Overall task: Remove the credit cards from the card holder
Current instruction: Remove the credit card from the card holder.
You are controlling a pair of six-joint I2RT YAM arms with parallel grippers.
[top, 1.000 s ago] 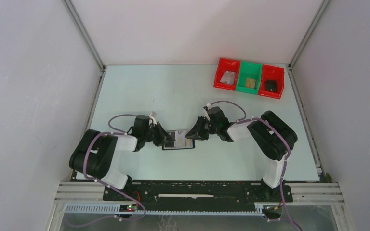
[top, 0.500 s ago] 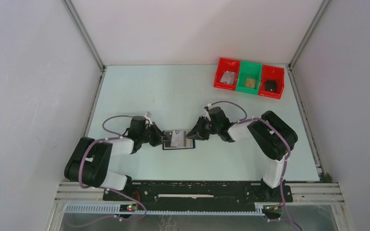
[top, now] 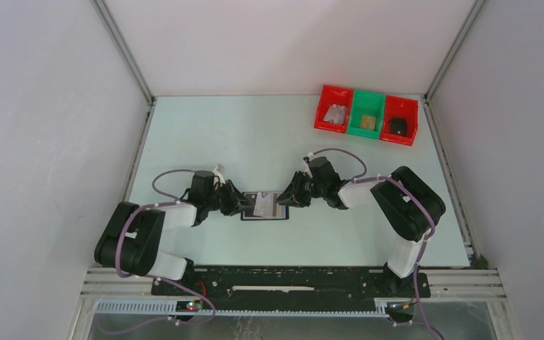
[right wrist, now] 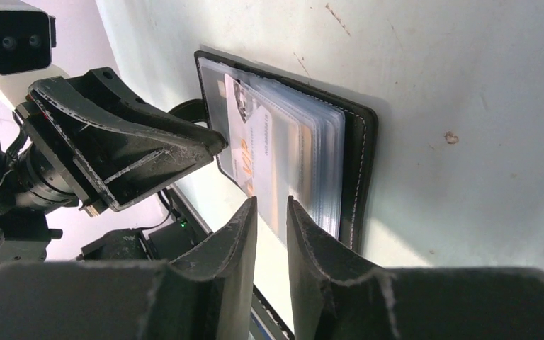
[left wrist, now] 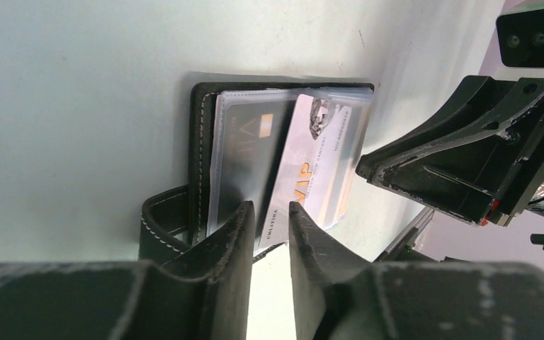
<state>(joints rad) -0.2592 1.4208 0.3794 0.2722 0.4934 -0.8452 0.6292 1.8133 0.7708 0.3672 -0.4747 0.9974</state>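
The black card holder (top: 278,215) lies open on the table between my two grippers, its clear sleeves fanned out. A silvery-grey credit card (top: 261,204) with orange lettering sticks out of a sleeve at a slant. It also shows in the left wrist view (left wrist: 322,163) and the right wrist view (right wrist: 251,142). My left gripper (top: 243,206) is at the holder's left edge (left wrist: 198,142), jaws a narrow gap apart (left wrist: 269,207), the card's corner lying between the tips. My right gripper (top: 283,200) is at the holder's right side (right wrist: 365,163), jaws also narrowly apart (right wrist: 270,202) over the sleeve edges.
Three small bins stand at the back right: a red one (top: 333,109) with a grey item, a green one (top: 367,115) with a tan item, and a red one (top: 399,120) with a dark item. White walls close in the table on three sides.
My left arm has swung its elbow out to the left and its gripper has settled at the holder's left edge. The holder and my right gripper have shifted slightly right.
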